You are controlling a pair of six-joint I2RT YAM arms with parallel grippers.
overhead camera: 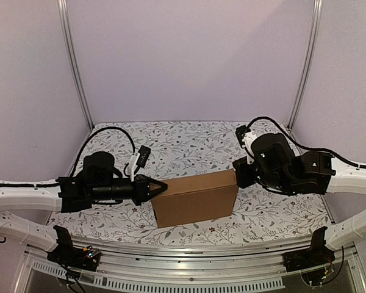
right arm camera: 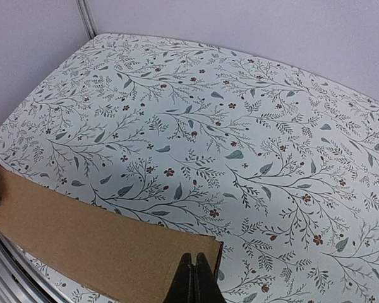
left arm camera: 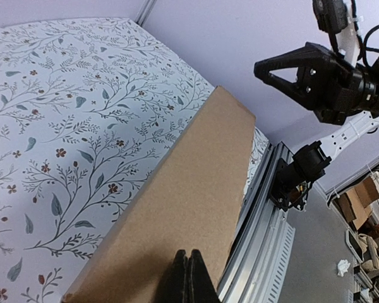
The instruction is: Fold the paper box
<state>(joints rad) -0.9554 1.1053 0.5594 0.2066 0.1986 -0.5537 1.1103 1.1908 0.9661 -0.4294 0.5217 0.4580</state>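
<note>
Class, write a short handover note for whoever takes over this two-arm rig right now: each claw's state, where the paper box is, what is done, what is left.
Left claw: shut, holding nothing, tip at the left end of the paper box.
Right claw: shut, holding nothing, tip at the box's right end, by its top corner.
Box: sits mid-table on the floral cloth, between the two arms.
Done: it looks folded into a closed rectangular shape; no loose flaps show.
Left: probably check that hidden sides are tucked, then back both claws away.
</note>
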